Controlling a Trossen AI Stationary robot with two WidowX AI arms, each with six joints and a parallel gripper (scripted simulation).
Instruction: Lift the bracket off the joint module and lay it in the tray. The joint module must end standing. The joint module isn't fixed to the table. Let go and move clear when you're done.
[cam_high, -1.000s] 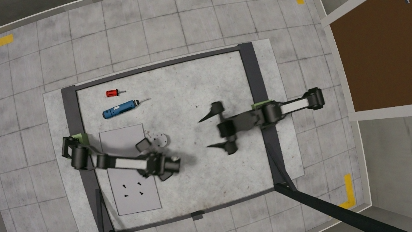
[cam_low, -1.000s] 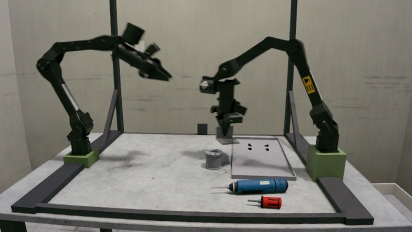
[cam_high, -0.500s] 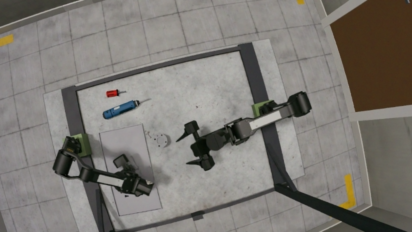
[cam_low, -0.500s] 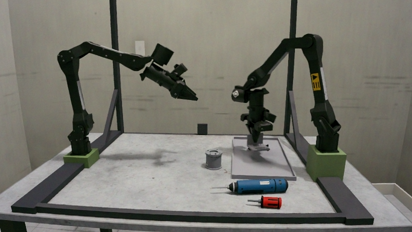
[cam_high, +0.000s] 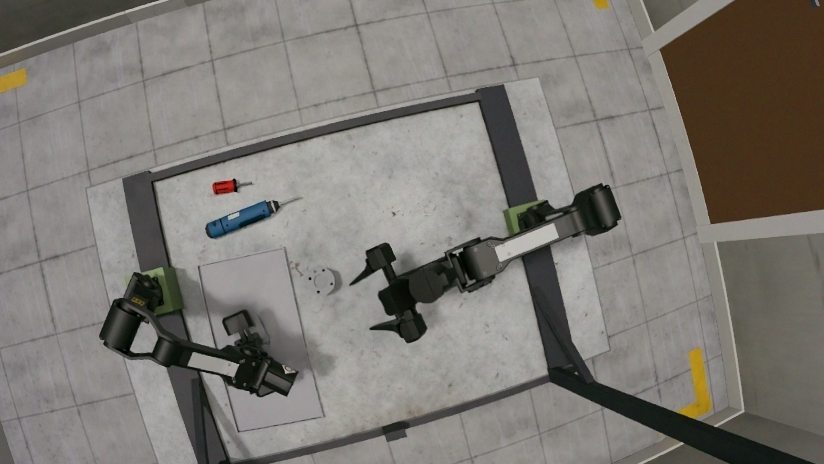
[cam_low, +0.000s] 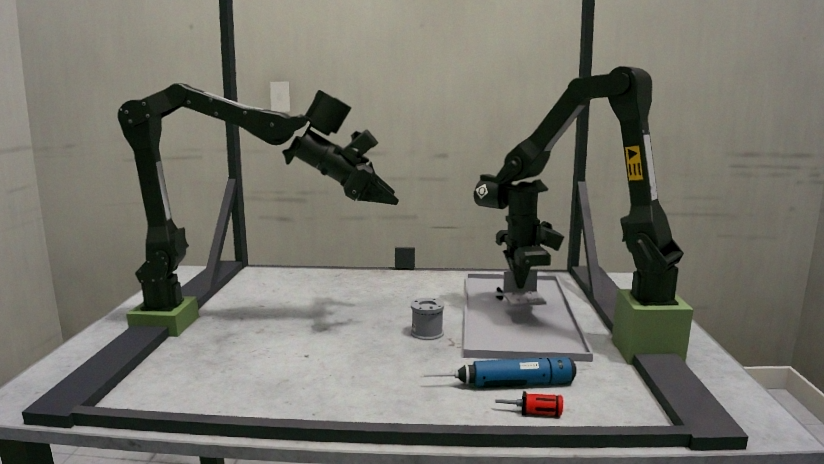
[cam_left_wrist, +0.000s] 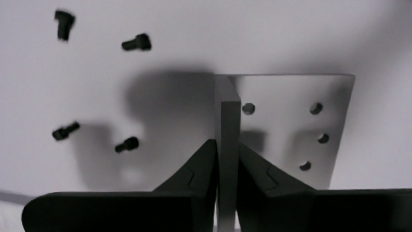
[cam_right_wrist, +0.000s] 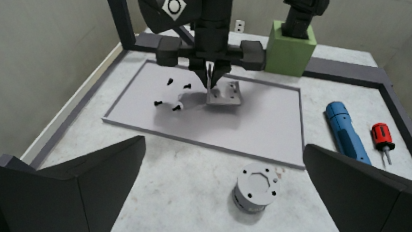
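The grey angle bracket (cam_left_wrist: 280, 130) has several holes in its plate. My left gripper (cam_left_wrist: 221, 147) is shut on its upright flange. It holds the bracket (cam_low: 521, 292) low over the flat grey tray (cam_low: 521, 325); I cannot tell whether the bracket touches the tray. The bracket also shows in the right wrist view (cam_right_wrist: 225, 94). The grey round joint module (cam_low: 427, 318) (cam_high: 320, 280) stands upright on the table beside the tray, with nothing on top. My right gripper (cam_high: 362, 305) is wide open and empty, high above the table near the module (cam_right_wrist: 257, 187).
Several black screws (cam_left_wrist: 95, 90) lie loose in the tray beside the bracket. A blue powered screwdriver (cam_low: 516, 371) and a red-handled screwdriver (cam_low: 536, 404) lie near the tray's end. Dark rails frame the table, with a small black block (cam_low: 404, 257) at one edge.
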